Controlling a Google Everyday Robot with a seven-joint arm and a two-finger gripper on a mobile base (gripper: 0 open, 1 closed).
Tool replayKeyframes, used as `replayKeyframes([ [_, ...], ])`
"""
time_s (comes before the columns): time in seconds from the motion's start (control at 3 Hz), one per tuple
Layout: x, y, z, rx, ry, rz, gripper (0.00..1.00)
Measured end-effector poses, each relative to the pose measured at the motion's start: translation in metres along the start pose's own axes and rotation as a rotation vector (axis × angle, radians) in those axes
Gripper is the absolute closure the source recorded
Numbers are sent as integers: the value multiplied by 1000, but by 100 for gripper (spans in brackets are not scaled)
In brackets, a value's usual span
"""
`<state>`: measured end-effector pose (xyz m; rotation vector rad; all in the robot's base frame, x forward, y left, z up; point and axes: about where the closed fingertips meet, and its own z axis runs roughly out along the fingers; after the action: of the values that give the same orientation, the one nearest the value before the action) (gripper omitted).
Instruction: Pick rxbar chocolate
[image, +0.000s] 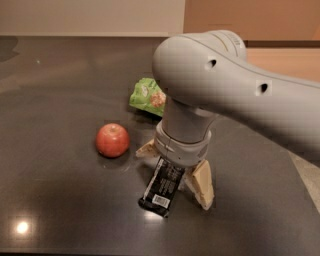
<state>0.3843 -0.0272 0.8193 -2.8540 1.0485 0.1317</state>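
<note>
The rxbar chocolate (161, 188) is a flat black wrapper with a white barcode patch, lying on the dark table (60, 90) at the centre front. My gripper (174, 175) points down right over it. The tan fingers are spread apart, one (146, 149) at the bar's far left and one (202, 184) at its right. The bar's far end lies between them, under the wrist. The fingers are open and the bar rests on the table.
A red apple (112, 140) sits just left of the gripper. A crinkled green snack bag (146, 97) lies behind it, partly hidden by the grey arm (225, 85). The table's right edge (300, 162) is close by.
</note>
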Motion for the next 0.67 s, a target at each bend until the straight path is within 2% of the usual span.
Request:
replayKeyframes([
  [0.33,-1,1,0,-6,5,-5,18],
  [0.67,-1,0,-2,-12,9,-4,41],
])
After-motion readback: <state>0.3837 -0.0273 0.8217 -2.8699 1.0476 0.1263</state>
